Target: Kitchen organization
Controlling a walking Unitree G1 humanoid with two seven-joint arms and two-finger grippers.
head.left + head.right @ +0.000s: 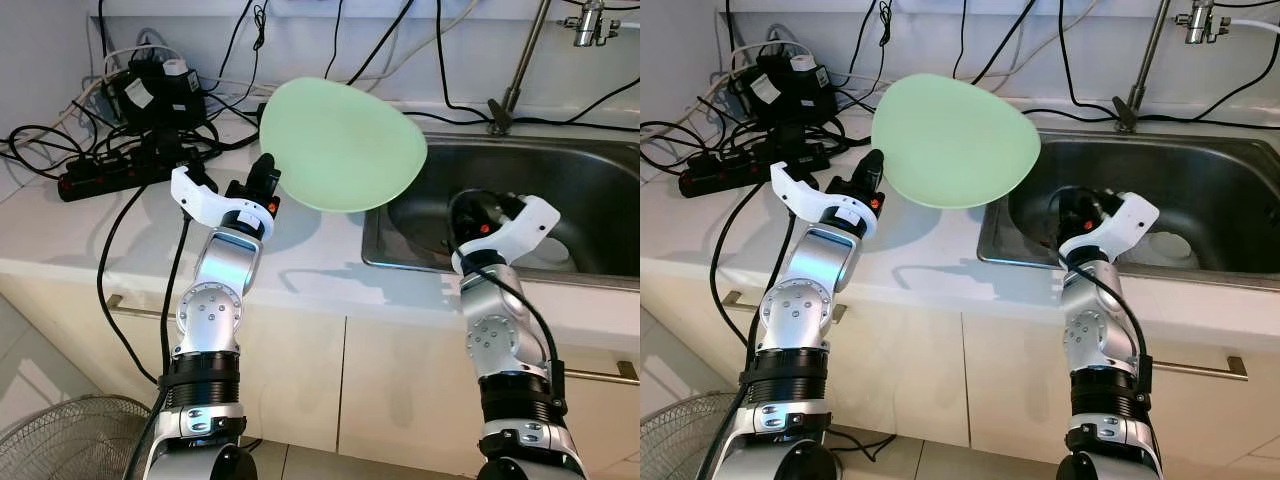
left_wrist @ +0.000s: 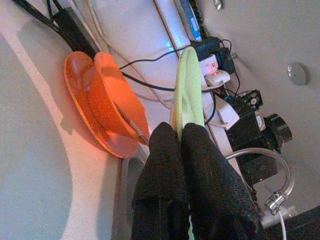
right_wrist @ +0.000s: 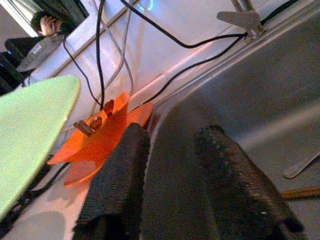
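The left gripper has its jaws pinching the green plate by the rim, tilted above the tabletop beside the sink. Keep that grip firm and clear of cables. The right gripper, jaws spread, hovers over the sink.

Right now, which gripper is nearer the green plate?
Left. The left gripper is clamped on the green plate at its edge, holding it above the counter. The right gripper is open, over the sink.

Counted at the kitchen counter: one pale green round plate, one orange plastic plate w/ one orange bowl on it, one stainless steel sink, one chrome tap, two black power strips.
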